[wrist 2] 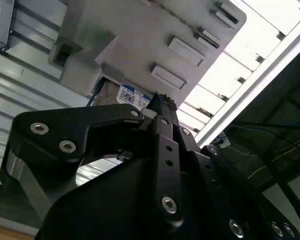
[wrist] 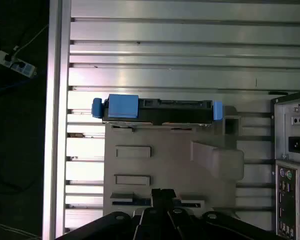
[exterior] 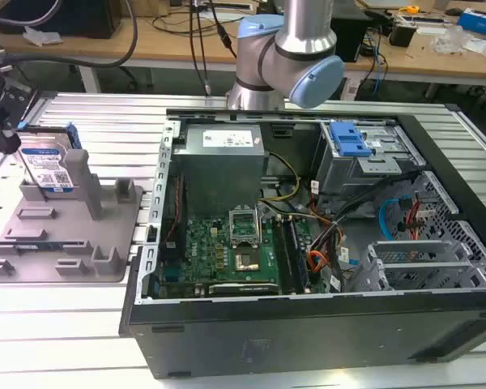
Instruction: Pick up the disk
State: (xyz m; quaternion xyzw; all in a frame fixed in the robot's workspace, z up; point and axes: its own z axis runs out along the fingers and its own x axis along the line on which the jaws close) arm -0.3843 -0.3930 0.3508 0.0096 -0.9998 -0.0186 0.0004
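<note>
The disk (exterior: 47,166) is a silver hard drive with a blue-and-white label and blue side rails. It stands upright on edge in the grey tray (exterior: 65,251) at the exterior view's left. The first wrist view looks onto the disk's (wrist: 160,111) upper edge at the far side of the tray (wrist: 175,160). My black gripper (wrist: 163,194) hangs shut above the tray's other side, apart from the disk, with nothing held. In the exterior view my gripper (exterior: 6,139) is just left of the disk. The second wrist view catches the disk's label (wrist 2: 132,96) past my gripper (wrist 2: 162,106).
An open computer case (exterior: 308,243) fills the exterior view's right, with a blue bracket (exterior: 350,139) on its drive cage. My arm's base (exterior: 283,49) rises behind it. The tray sits on a ribbed aluminium table (exterior: 73,324), whose edge (wrist: 57,100) runs close to the tray.
</note>
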